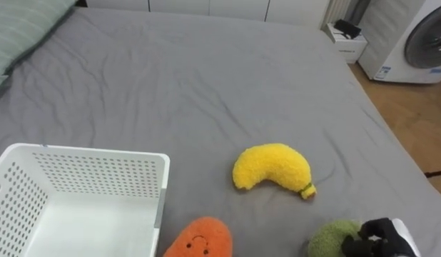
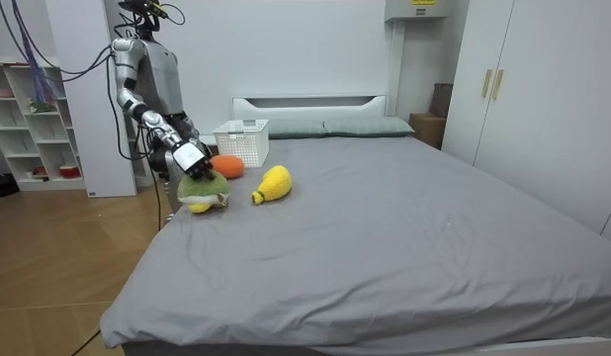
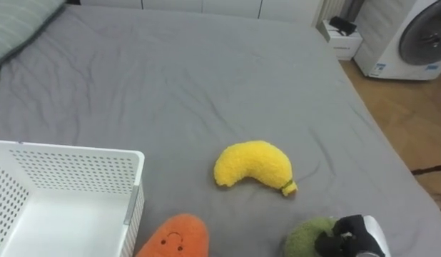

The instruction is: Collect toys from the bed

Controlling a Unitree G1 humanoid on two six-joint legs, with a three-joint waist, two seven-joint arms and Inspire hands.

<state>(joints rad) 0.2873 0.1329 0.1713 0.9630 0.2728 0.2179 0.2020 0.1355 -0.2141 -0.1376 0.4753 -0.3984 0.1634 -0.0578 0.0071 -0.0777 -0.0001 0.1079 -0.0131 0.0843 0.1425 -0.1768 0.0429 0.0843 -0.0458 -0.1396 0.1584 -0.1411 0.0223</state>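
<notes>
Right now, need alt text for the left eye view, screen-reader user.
A yellow banana plush lies mid-frame on a grey bed, with an orange plush at the bottom edge and the right robot hand against a green plush at lower right. A white perforated basket sits lower left, nothing visible inside it.

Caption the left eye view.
Right hand grips a green plush toy on the grey bed, near plush banana, orange plush, white basket.
</notes>
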